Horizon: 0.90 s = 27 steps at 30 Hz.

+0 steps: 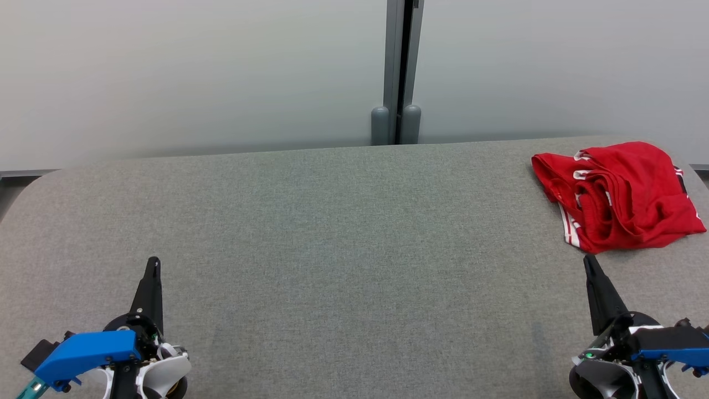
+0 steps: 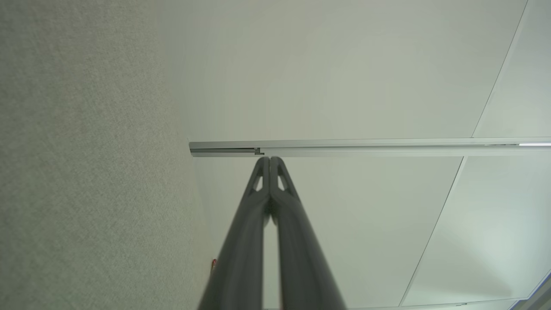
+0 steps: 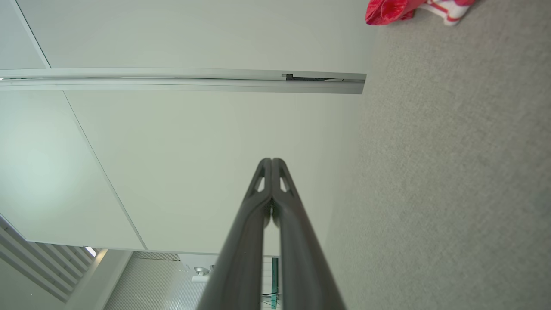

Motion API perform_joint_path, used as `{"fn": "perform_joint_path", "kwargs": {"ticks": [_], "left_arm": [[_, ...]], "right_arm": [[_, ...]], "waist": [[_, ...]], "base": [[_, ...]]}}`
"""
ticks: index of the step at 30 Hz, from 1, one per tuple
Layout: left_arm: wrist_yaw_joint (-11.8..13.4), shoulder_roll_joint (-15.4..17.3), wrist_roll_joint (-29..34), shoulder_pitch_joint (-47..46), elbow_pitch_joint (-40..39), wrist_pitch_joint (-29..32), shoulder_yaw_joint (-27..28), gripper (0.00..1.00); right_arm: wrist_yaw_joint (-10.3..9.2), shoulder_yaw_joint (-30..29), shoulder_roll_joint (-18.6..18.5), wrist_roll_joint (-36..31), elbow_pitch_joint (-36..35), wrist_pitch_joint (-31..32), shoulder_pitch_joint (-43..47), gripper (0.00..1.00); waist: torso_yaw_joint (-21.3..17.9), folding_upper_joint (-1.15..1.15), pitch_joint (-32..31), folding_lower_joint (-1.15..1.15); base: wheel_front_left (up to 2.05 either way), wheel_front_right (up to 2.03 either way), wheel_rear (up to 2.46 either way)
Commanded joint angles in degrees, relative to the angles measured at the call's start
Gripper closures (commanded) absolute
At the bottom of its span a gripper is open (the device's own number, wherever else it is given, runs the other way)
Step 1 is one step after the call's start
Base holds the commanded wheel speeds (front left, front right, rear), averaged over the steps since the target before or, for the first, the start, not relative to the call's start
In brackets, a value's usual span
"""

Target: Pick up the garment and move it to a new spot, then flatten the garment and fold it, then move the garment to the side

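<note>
At the far right corner of the grey cloth-covered desk point(image 1: 332, 221), the red garment point(image 1: 617, 197) with white trim is shown as a loose, rumpled bundle of several layers. Its edges are uneven, and its longer axis runs roughly across the head view from left to right. The rest of the desk surface is seen as plain grey cloth.

The right tool point(image 1: 590, 266) is held well above the desk at the near right, with its two dark fingers pressed together and nothing between them. Its tip is seen just short of the garment's near hem; the two do not touch. In the right wrist view, the garment is caught at the upper right corner, ahead of the fingers and off their line, which is directed at the pale wall point(image 3: 193, 142).

The left tool point(image 1: 153, 271) is held at the near left, likewise pressed together and empty, well apart from the garment across the width of the desk.

The garment is thus placed ahead of the right tool and slightly to its right, and the right arm is judged much the nearer. The scene would fit a bundle waiting to be picked up, or one folded and set aside; the looseness of the layers leaves this unsettled.
</note>
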Motion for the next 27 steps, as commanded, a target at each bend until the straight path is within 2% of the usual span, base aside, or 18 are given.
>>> {"fn": "perform_joint_path", "kwargs": {"ticks": [1,27], "left_arm": [[-0.6,0.2,-0.1,-0.6,0.0,0.2,0.1,1.0],[-0.6,0.2,-0.1,-0.6,0.0,0.2,0.1,1.0]], "right_arm": [[0.02,-0.1,0.1,0.1,-0.2,0.2,-0.5,1.0],[0.02,-0.1,0.1,0.1,-0.2,0.2,-0.5,1.0]], "waist": [[0.0,0.0,0.0,0.0],[0.0,0.0,0.0,0.0]], "base": [[0.0,0.0,0.0],[0.0,0.0,0.0]]}}
